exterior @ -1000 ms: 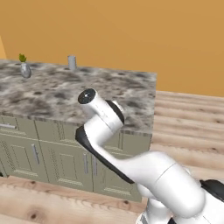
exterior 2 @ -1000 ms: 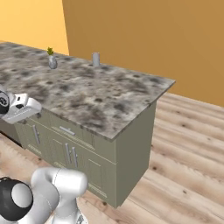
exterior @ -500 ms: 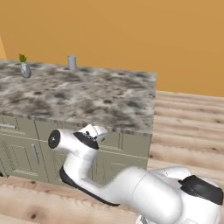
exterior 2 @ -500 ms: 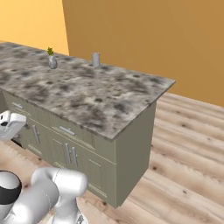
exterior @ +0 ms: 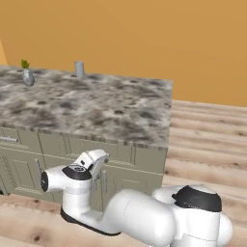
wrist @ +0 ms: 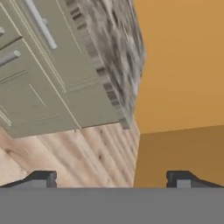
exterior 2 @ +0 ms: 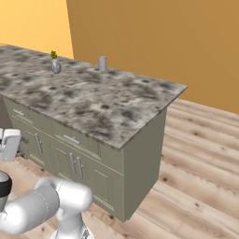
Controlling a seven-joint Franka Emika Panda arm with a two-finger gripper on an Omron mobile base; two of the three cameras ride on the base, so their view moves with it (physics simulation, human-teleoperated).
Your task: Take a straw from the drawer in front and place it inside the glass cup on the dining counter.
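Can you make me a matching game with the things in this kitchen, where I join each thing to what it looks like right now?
Things:
1. glass cup
2. vase
3. drawer
4. claw

States:
A. shut, with its silver bar handle showing
B. wide open with nothing between its tips
C. has a green sprig sticking out of its top
D. plain and with no straw in it, standing at the far edge of the dining counter

Pairs: 1-D, 2-C, 3-A, 4-B
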